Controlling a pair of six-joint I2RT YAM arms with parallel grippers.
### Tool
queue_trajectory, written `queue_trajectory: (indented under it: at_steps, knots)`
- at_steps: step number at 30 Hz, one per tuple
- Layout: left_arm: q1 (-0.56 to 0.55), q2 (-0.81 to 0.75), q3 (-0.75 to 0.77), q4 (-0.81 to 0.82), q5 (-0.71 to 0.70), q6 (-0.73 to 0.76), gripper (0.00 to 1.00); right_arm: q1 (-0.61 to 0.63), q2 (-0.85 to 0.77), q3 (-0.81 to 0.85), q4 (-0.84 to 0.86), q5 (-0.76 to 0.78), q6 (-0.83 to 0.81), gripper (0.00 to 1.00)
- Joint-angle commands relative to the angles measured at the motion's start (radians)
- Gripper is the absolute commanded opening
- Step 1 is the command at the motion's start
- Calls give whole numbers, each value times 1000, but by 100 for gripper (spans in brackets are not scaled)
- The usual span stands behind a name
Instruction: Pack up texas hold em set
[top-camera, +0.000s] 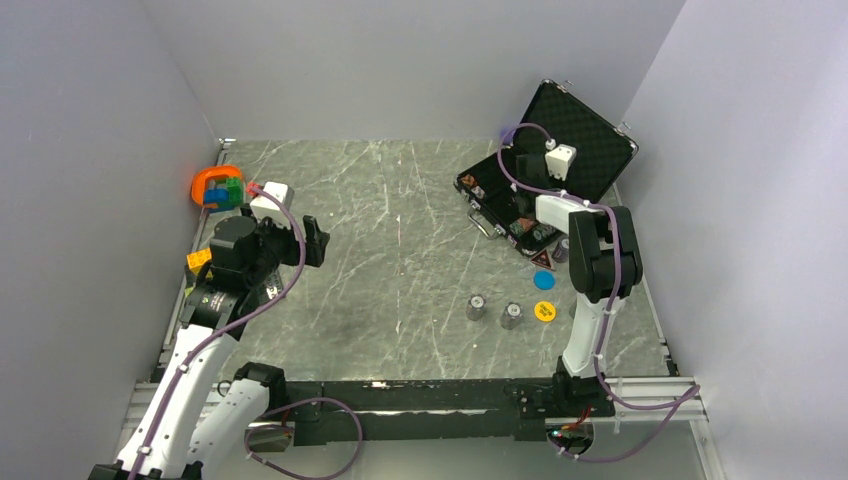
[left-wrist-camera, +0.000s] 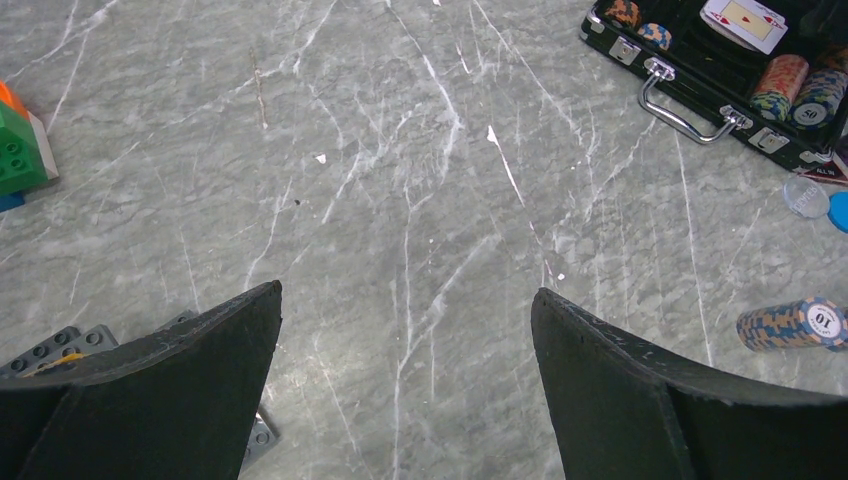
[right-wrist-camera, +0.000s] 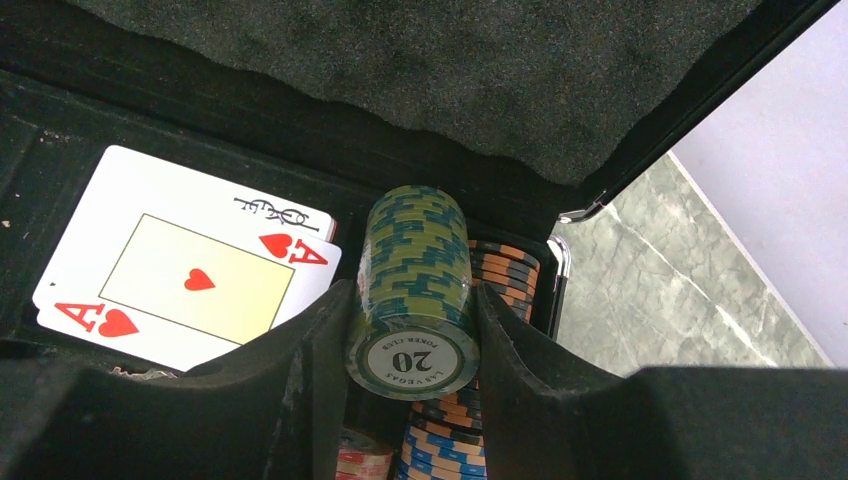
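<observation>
At the table's (top-camera: 400, 230) far right, seen from above, the briefcase (top-camera: 590, 140) is lying open, several chip stacks (top-camera: 477, 306) standing nearby. At the left wrist, the left gripper (left-wrist-camera: 405, 295) is hanging spread wide. At the right wrist, the right gripper (right-wrist-camera: 412, 300) is pinching a green chip stack (right-wrist-camera: 412, 250) inside the briefcase, beside the card deck (right-wrist-camera: 190, 280).

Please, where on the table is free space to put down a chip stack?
Free: the wide middle of the table, between the left gripper and the briefcase, and the far strip between the orange ring and the briefcase. Crowded: in front of the briefcase, with chip stacks, the blue disc and the yellow disc.
</observation>
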Motion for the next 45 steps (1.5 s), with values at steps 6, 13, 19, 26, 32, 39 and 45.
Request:
queue_trajectory:
  at_steps: [6, 13, 19, 26, 32, 39, 45]
  knots:
    - [-7, -6, 19, 1, 1, 5, 98, -27, -9, 56, 7, -41, -39, 57]
    - [-7, -7, 19, 0, -1, 5, 98, -28, -122, 30, 8, -122, -77, 98]
    - [-10, -9, 19, 0, -2, 5, 98, -30, -205, 22, -49, -214, -99, 99]
    - [-14, -14, 17, -1, -3, 5, 98, -62, -163, 165, -253, -488, -160, 97]
    - [-15, -15, 19, 0, -5, 5, 98, -61, -235, 121, -336, -666, -110, 98]
    - [-16, -14, 18, 3, 7, 3, 98, 39, -393, 44, -504, -667, -25, 99]
    - [-16, -18, 19, -1, -3, 2, 98, 209, -406, 57, -830, -638, 55, 95]
